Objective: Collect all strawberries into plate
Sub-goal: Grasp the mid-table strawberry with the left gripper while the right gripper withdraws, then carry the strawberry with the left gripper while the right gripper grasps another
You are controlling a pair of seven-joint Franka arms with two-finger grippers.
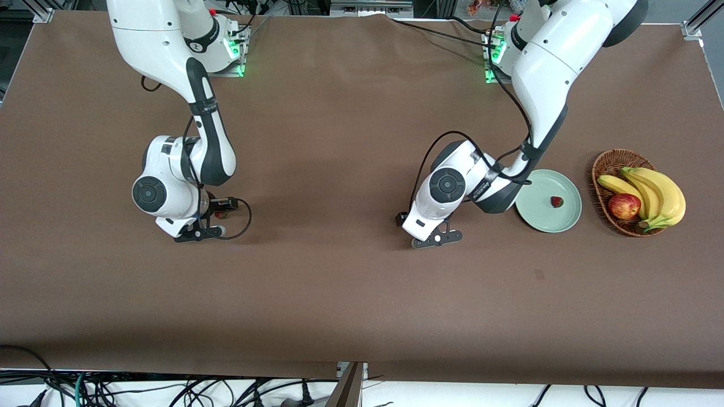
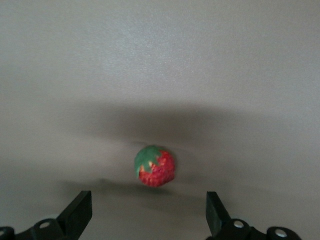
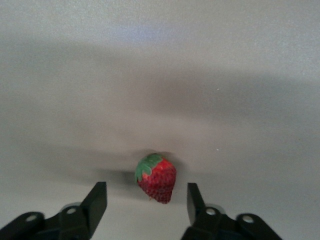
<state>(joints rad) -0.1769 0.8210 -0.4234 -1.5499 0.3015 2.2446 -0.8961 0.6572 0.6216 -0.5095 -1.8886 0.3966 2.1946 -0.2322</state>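
My left gripper (image 2: pixel 148 216) hangs open and wide just over the brown table, near the plate. A small red strawberry (image 2: pixel 155 166) with a green cap lies on the table just ahead of its fingertips, untouched. Toward the right arm's end of the table, my right gripper (image 3: pixel 145 202) is low and open. Another strawberry (image 3: pixel 157 177) lies between its black fingers (image 3: pixel 97 201), with a gap on each side. In the front view only the left gripper (image 1: pixel 436 238) hides its berry. One strawberry (image 1: pixel 557 201) lies on the pale green plate (image 1: pixel 537 217).
A woven basket (image 1: pixel 604 164) with bananas (image 1: pixel 656 195) and a red apple (image 1: pixel 624 206) stands beside the plate at the left arm's end of the table. Cables loop around both wrists.
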